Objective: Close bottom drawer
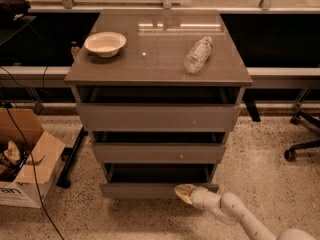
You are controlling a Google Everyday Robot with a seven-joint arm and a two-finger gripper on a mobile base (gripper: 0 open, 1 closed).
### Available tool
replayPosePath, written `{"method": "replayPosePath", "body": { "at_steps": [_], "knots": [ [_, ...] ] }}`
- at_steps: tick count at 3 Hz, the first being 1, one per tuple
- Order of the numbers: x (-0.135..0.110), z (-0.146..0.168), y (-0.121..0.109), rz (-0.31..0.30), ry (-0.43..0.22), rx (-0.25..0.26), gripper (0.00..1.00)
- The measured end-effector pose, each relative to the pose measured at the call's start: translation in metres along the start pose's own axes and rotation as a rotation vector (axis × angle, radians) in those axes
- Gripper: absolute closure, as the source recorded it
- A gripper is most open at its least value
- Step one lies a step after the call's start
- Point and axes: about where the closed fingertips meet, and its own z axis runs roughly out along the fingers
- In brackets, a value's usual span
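The grey-brown cabinet (160, 64) stands in the middle of the view with three drawers. The bottom drawer (140, 190) sticks out a little from the cabinet; only a narrow strip of its dark interior shows above its plain flat front. My gripper (183, 193), on a white arm that comes in from the lower right, rests against the right part of that front. The middle drawer (159, 153), with a small white speck, and the wide top drawer (159, 117) sit above it.
A white bowl (105, 43) and a lying clear plastic bottle (197, 55) rest on the cabinet top. An open cardboard box (22, 156) with cables stands on the floor at the left. An office chair base (302, 144) is at the right.
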Motion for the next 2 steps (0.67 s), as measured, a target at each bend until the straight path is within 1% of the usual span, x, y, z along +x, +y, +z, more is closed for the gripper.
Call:
{"method": "replayPosePath", "body": {
  "at_steps": [1, 2],
  "knots": [
    [-0.0055, 0.0116, -0.0094, 0.005, -0.006, -0.007, 0.06],
    [-0.0057, 0.0124, -0.0091, 0.004, -0.006, -0.007, 0.0]
  ]
}}
